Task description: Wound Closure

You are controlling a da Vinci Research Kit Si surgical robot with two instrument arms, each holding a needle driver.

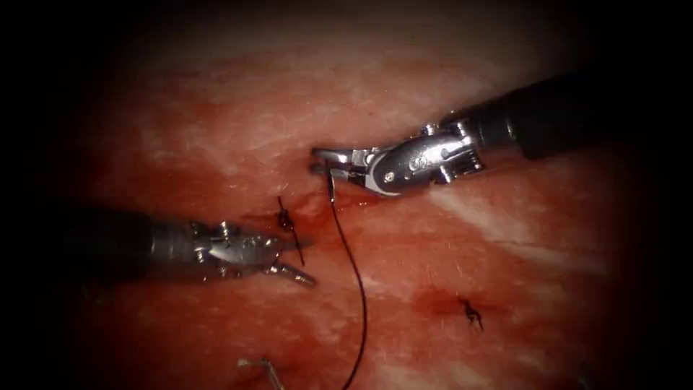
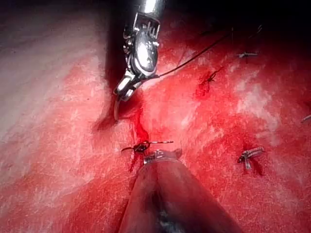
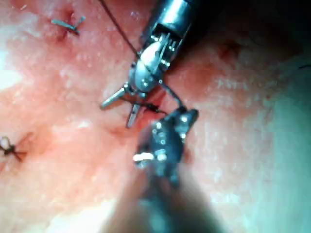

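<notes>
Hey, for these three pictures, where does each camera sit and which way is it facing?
Endoscope: above and in front, looking down at the cut; right hand holds the needle near its thread end, left hand open and empty.
Left wrist: rides the left arm, looking along the left shaft at the right hand; needle tip at the tissue, depth unclear.
Right wrist: rides the right arm, looking past its own hand at the left hand.
Shared: both wrist views show the knot from opposite sides.

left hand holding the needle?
No. The left hand is open and empty beside a tied stitch; the right hand grips the needle.
</notes>
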